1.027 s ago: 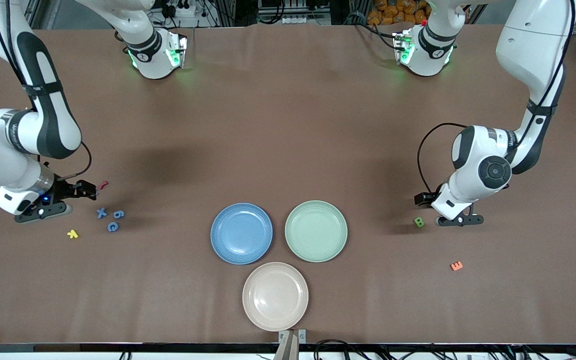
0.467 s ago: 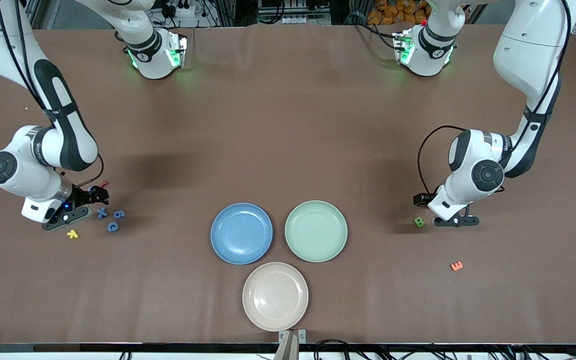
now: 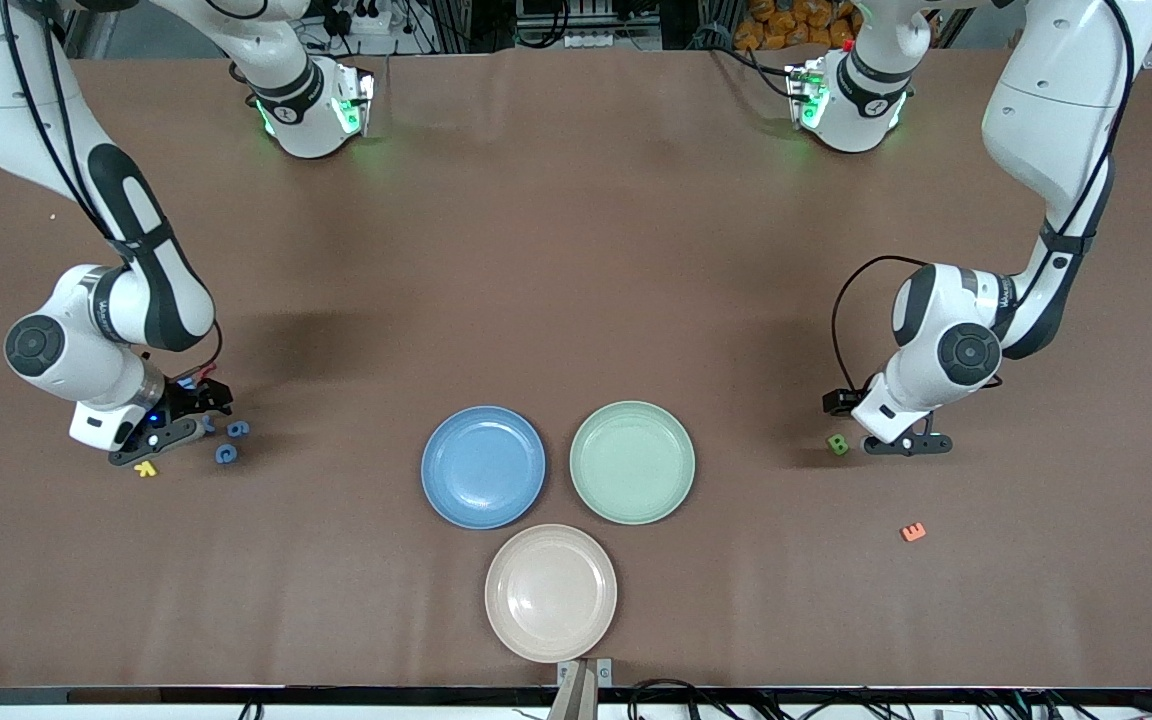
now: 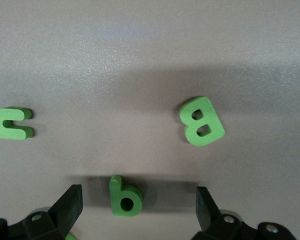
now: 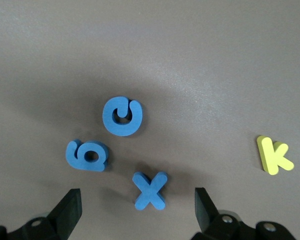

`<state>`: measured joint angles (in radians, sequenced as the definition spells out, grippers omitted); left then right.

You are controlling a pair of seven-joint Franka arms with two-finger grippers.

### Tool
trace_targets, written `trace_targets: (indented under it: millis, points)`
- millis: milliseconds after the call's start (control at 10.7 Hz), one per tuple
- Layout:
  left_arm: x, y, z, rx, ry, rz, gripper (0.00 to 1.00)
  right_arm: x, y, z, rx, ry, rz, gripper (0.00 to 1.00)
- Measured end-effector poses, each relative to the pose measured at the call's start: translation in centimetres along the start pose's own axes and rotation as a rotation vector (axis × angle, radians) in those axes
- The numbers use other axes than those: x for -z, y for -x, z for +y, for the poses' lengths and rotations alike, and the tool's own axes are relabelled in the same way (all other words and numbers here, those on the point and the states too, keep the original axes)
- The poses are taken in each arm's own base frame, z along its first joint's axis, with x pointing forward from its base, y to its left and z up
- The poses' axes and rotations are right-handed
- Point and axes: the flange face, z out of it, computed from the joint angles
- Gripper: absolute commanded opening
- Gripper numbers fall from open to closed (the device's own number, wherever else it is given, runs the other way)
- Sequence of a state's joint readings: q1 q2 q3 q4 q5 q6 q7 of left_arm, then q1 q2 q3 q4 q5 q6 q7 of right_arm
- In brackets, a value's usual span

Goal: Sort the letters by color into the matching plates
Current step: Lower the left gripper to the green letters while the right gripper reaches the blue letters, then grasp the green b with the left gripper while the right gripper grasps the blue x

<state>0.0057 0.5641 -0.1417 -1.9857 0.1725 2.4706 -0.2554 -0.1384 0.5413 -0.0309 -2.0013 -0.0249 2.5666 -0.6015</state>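
In the right wrist view a blue X (image 5: 150, 190) lies on the table between the open fingers of my right gripper (image 5: 137, 199). A blue C (image 5: 122, 116) and a blue 6-shaped letter (image 5: 87, 155) lie just past it. My right gripper (image 3: 176, 432) hangs low over these letters at the right arm's end. A small green b (image 4: 125, 196) lies between the open fingers of my left gripper (image 4: 137, 200). A green B (image 4: 202, 121) and another green letter (image 4: 12, 123) lie nearby. In the front view my left gripper (image 3: 898, 442) sits beside the green B (image 3: 838, 444). The blue plate (image 3: 483, 466) and green plate (image 3: 632, 462) stand empty mid-table.
A beige plate (image 3: 550, 592) sits nearer the front camera than the two coloured plates. A yellow K (image 5: 274, 155) lies beside the blue letters. An orange E (image 3: 913, 532) lies nearer the front camera than the left gripper.
My right arm has swung toward the middle of the table and now stands over the blue X. My left arm has shifted slightly toward the green letters. Both grippers stayed open.
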Motion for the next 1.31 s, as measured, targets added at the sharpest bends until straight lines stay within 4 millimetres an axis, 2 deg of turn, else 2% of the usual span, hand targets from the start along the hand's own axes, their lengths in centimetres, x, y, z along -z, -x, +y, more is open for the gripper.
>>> trace_targets:
  millis: [280, 467, 560, 1027, 1307]
  points:
    - [-0.2, -0.1, -1.0, 0.016, 0.001, -0.002, 1.0, -1.0, 0.0, -0.1, 0.026, 0.005, 0.007, 0.96]
    - [-0.4, 0.0, -2.3, 0.037, 0.001, -0.008, 1.0, -1.3, 0.2, -0.1, 0.035, 0.008, 0.011, 0.88]
    - [-0.5, 0.0, -2.4, 0.039, 0.002, -0.007, 1.0, -1.4, 0.3, -0.1, 0.036, 0.008, 0.01, 0.7]
    - [-0.9, 1.4, -2.0, 0.029, 0.026, 0.065, 1.0, -1.3, 0.8, 0.6, 0.062, 0.011, 0.012, 0.35]
    - [-0.9, 2.0, -1.7, 0.024, 0.025, 0.058, 1.0, -1.2, 1.2, 1.3, 0.064, 0.013, 0.014, 0.33]
